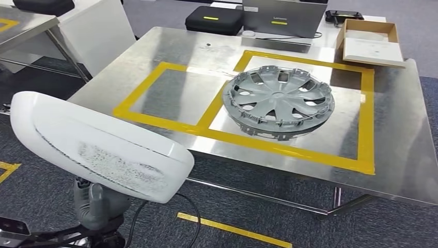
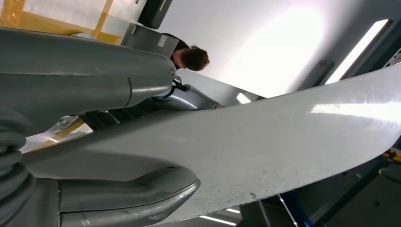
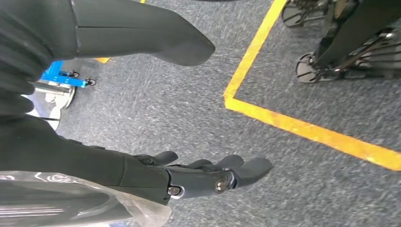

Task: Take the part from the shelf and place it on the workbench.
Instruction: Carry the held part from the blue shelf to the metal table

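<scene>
Left hand [image 1: 95, 206] grips long white moulded plastic part [image 1: 98, 144] from below, short of steel worktop [image 1: 170, 51]. Part off shelf; placement pending. Left yellow-taped bay [image 1: 170, 95] free; right bay holds grey plastic wheel cover [image 1: 279, 98]. Right hand [image 3: 198, 175] hangs released, fingers apart, over grey carpet floor [image 3: 156, 109]. Laptop [image 1: 284, 18] and cardboard box [image 1: 369, 41] at far edge.

Left hand grips the white part; right hand hangs empty.

The left hand [image 2: 90, 142] holds the white part [image 1: 98, 144] raised low on the left of the head view, thick thumb on one face and fingers [image 2: 85, 80] across the other. The right hand [image 3: 156, 109] points at the floor, thumb and fingers apart.
</scene>
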You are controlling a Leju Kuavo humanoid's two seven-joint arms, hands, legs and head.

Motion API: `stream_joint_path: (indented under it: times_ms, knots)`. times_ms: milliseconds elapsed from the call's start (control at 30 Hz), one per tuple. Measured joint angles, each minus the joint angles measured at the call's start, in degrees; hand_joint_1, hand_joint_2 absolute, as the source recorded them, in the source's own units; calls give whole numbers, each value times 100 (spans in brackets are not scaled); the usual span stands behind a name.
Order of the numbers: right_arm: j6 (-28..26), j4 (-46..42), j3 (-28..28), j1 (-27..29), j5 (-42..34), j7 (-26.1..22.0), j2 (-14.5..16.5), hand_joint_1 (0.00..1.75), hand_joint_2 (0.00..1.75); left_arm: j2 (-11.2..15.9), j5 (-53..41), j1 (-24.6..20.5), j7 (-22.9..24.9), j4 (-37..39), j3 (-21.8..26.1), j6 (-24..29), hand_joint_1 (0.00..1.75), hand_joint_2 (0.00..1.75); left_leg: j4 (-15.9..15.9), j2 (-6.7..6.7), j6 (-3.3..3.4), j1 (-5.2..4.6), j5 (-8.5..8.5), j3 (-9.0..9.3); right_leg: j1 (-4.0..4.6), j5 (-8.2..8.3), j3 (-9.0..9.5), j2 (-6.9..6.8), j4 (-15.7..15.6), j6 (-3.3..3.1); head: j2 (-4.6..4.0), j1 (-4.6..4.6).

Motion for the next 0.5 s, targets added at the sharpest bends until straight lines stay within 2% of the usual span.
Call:
stream_joint_path:
  times_ms: [33, 67, 100, 133, 167, 200, 300, 367, 400, 433, 467, 500]
  knots:
    - [0, 0, 0, 2, 0, 0, 0, 0, 175, 0, 0, 0, 0, 0, 1, 1, 175, 175, 60, 1, -14, 14, 119, -120, -2, -50, 66, 4, 0, 7, 0, 1]
    - [0, 0, 0, 7, 0, 0, 0, 0, 175, 0, 0, 0, 0, 0, 1, 1, 175, 175, -93, 3, -21, 24, 355, -143, -7, -106, 146, 10, 0, 24, -1, -1]
    - [2, 1, 0, 13, 0, 0, 0, 0, 175, 0, 0, 0, 0, 0, 1, 1, 175, 175, -412, 8, -20, 30, 668, -83, -14, -166, 231, 14, 0, 46, 0, 0]
    - [3, 1, 0, 18, 0, -1, 0, 0, 175, 0, -1, 0, 0, 1, 1, 2, 175, 175, -723, 18, -14, 22, 895, 5, -13, -226, 287, 17, -3, 77, -1, 1]
    - [4, 1, 0, 19, 1, -4, 0, 0, 175, -1, -1, -1, 0, 0, 1, 3, 175, 175, -1026, 26, 1, 11, 1030, 119, -10, -279, 321, 18, -2, 115, -1, -5]
    - [5, 1, 0, 14, 3, -11, 0, 0, 175, -1, -1, -1, 0, -1, 0, 5, 175, 175, -1208, 32, 25, -4, 1059, 192, -7, -313, 327, 13, -7, 147, -1, -5]
    - [6, 0, 0, -17, 19, -45, -1, 0, 175, -3, -1, 0, 0, -8, -3, 11, 175, 175, -1370, 15, 115, -14, 962, 273, -11, -349, 353, -16, -71, 233, -2, 7]
    - [7, 0, 0, -34, 30, -61, -1, 0, 175, -5, 0, 1, 0, -16, -6, 9, 175, 175, -1462, 19, 175, 11, 949, 364, -14, -455, 324, -15, 72, 282, -2, 30]
    - [7, 1, 0, -39, 34, -63, -1, 0, 175, -6, 0, 1, 0, -20, -8, 8, 175, 175, -1500, 27, 204, 21, 939, 411, -16, -564, 182, -11, 328, 297, -2, 40]
    - [7, 1, 0, -38, 39, -61, 0, 0, 175, -7, 0, 1, 0, -21, -9, 7, 175, 175, -1516, 34, 229, 17, 919, 441, -14, -689, -45, -8, 704, 306, -2, 53]
    - [6, 2, 0, -32, 43, -53, 1, 0, 175, -7, 0, 2, 0, -22, -8, 8, 175, 175, -1521, 35, 248, 14, 896, 458, -14, -797, -329, -6, 1111, 312, -2, 56]
    - [5, 2, 0, -19, 49, -40, 1, 0, 175, -7, 0, 2, 0, -22, -8, 9, 175, 175, -1521, 29, 260, 10, 868, 477, -15, -826, -591, -5, 1427, 318, -2, 57]
